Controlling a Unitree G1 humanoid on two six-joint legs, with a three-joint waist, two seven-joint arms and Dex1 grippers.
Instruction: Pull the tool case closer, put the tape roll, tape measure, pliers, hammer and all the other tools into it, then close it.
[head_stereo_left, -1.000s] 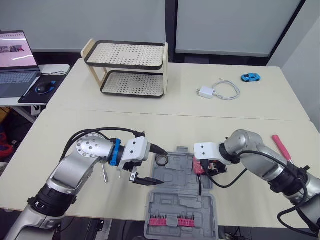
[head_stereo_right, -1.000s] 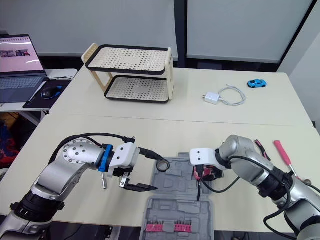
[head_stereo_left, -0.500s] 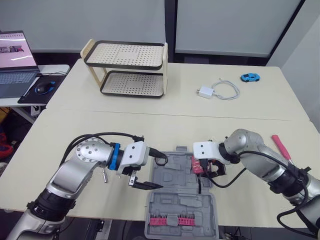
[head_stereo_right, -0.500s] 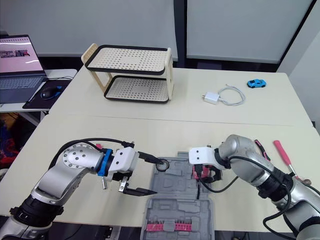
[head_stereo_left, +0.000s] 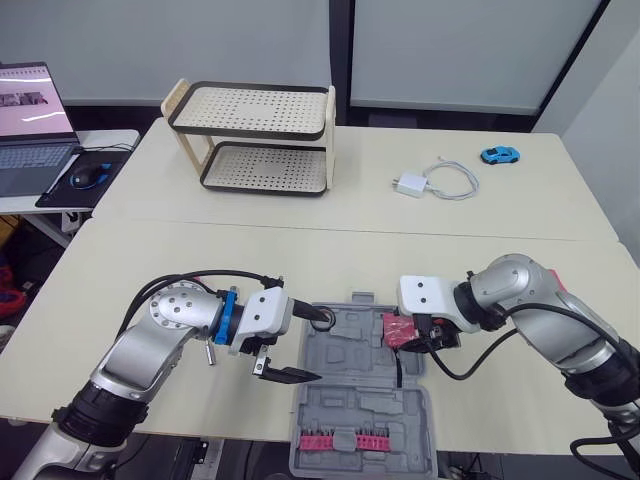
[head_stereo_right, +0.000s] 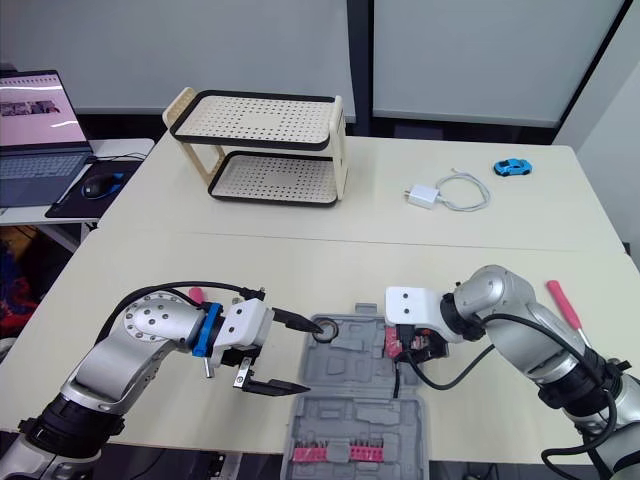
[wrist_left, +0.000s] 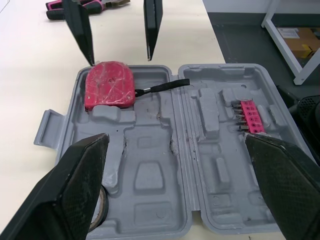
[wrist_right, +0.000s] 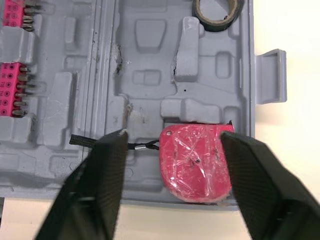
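Tape roll (wrist_right: 216, 15), tape measure (wrist_right: 195, 162) inside case (wrist_right: 150, 75)

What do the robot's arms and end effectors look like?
The left arm and right arm are rounded silver-grey metal segments with black joint bands. Each wrist carries a white boxy housing; the left also has a blue ring. Outside each arm loop thin black cables. The left end effector and right end effector each have two flat, pointed black fingers.

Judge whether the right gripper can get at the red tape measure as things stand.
Probably yes. The right gripper is open close over the tape measure, which lies uncovered in the tool case with nothing on top of it.
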